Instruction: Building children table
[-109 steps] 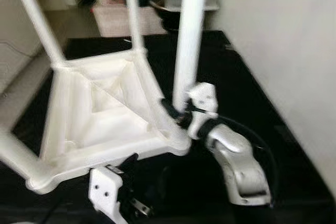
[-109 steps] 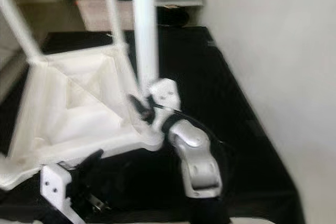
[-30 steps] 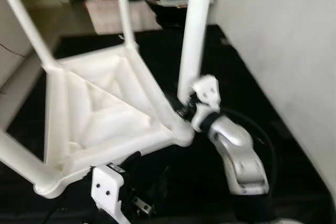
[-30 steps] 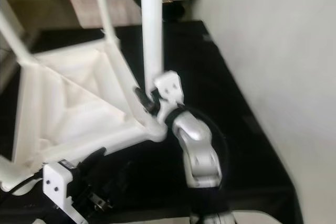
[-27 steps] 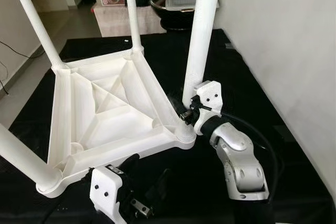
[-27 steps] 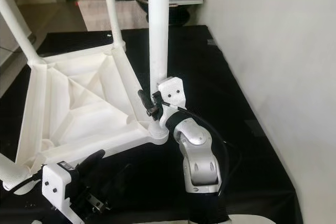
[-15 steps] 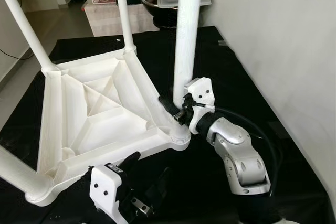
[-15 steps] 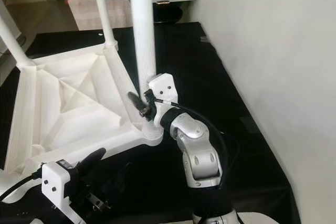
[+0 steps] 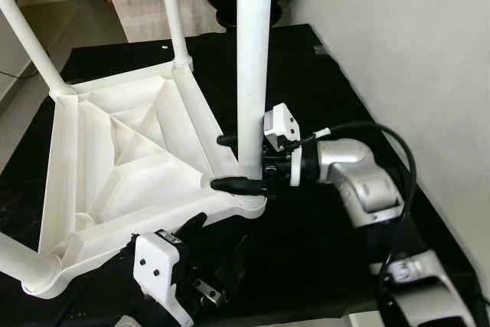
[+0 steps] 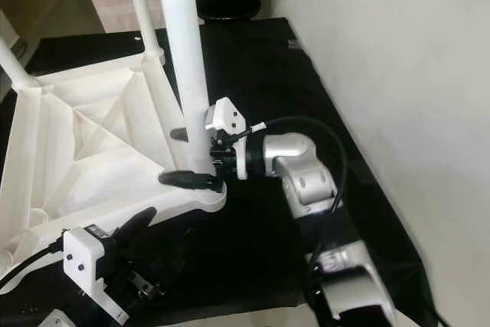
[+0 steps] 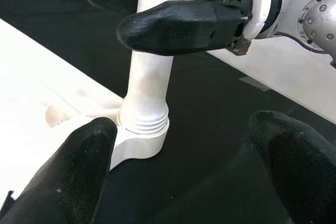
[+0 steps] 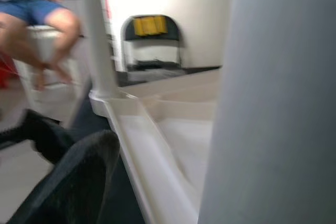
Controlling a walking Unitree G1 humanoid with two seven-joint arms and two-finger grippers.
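While the upturned white plastic table top (image 9: pixel 130 166) is lying on the black mat (image 9: pixel 329 89) with all four legs seemingly fitted, the right gripper (image 9: pixel 233 162) is straddling the near-right white tubular leg (image 9: pixel 253 74), fingers apart around it, probably tightening it, and the left gripper (image 11: pixel 184 177) is gaping empty nearby.
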